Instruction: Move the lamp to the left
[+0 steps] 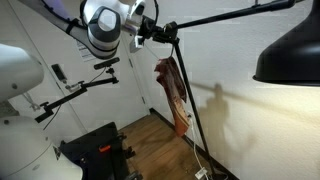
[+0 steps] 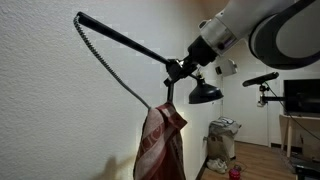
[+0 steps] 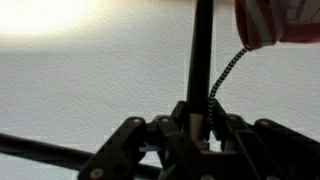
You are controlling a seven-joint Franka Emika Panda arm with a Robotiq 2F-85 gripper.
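Glossy white rounded arm (image 2: 265, 28) shells with dark joint rings, ending in a black, angular linkage hand (image 3: 200, 130)

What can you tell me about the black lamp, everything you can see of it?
The lamp is a tall floor lamp of thin, black, metal-looking rod. It has a slanting stand, a long boom arm and a black dome shade, which looks lit. A black-and-white twisted cord runs along it. A reddish cloth hangs from the cord. The gripper has its fingers closed around the rod.
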